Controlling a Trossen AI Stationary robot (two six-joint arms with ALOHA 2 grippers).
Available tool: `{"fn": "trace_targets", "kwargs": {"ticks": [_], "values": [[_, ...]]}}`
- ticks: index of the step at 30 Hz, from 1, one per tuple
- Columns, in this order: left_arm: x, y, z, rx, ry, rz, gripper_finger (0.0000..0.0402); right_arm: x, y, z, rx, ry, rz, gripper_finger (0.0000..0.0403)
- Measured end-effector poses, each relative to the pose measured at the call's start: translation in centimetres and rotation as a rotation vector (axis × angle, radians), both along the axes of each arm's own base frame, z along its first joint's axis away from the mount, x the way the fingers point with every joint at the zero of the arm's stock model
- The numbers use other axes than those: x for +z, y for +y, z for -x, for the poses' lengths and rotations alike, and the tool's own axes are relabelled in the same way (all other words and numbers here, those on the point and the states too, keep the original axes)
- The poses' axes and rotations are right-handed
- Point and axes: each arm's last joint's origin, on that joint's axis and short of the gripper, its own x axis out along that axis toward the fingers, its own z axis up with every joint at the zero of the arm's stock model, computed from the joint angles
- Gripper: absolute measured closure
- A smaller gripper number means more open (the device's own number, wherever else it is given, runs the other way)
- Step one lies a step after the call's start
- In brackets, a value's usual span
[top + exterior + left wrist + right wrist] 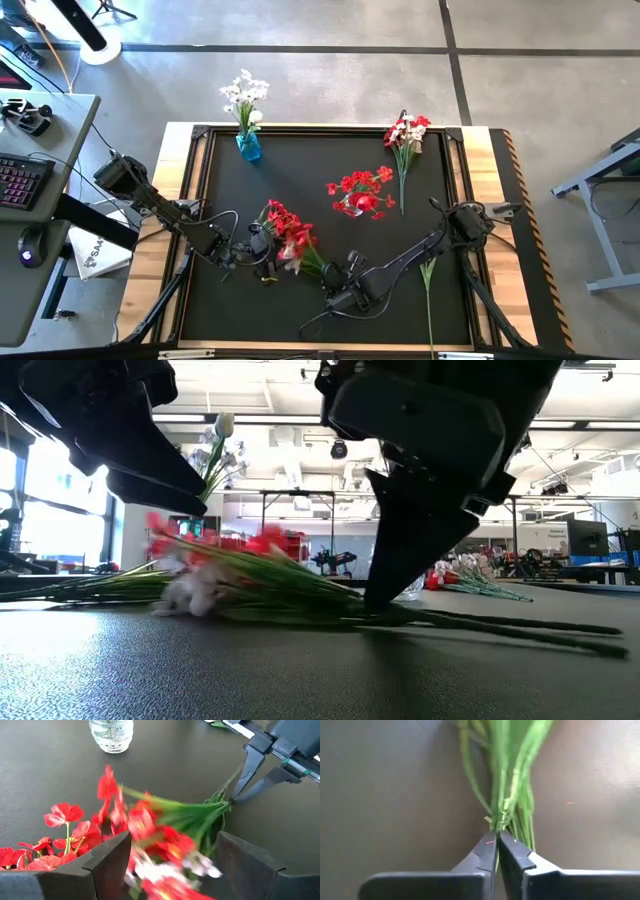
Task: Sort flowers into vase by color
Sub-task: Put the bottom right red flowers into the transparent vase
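Right gripper (497,842) is pinched tight on the stems of a mixed red/white bunch (290,238) lying on the black mat (330,160), front-centre of the table; fingertips pressed together around the green stalks where they gather, as the left wrist view confirms (235,795). Left gripper (170,860) sits at the blossom end of that same bunch, fingers spread wide with the red heads between them, not closed on anything. Bunch lies flat in the low view (250,575), blossoms toward the left arm, stems toward the right. Blue vase (249,147) at the back-left edge of the mat holds white flowers (244,96). Clear glass vase (352,206) near mat centre has red flowers (360,187) in it. Another mixed red/white bunch (406,135) lies back-right. Single green stem (429,295) lies front-right, near the right arm.
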Motion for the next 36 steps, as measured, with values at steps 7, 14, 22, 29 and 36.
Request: {"fn": "trace_targets", "kwargs": {"ticks": [7, 14, 22, 29, 36], "values": [[0.0, 0.0, 0.0, 0.000, 0.000, 0.000, 0.0119, 1.3, 1.7, 1.8, 0.001, 0.073, 0.077, 0.0401], [0.0, 0.0, 0.0, -0.001, -0.002, 0.001, 0.0119, 2.7, 4.0, 4.4, -0.040, 0.114, 0.121, 0.0401], [0.1, 0.0, -0.1, -0.004, -0.010, 0.000, 0.0119, 3.1, 4.4, 4.5, -0.038, 0.089, 0.128, 0.0395], [0.1, 0.0, -0.1, -0.007, -0.009, -0.005, 0.0119, 3.2, 3.0, 1.3, 0.094, 0.051, 0.041, 0.0307], [0.1, 0.0, -0.1, -0.010, -0.008, -0.008, 0.0119, 2.9, 1.4, 0.7, 0.168, 0.190, -0.043, 0.0199]]}}
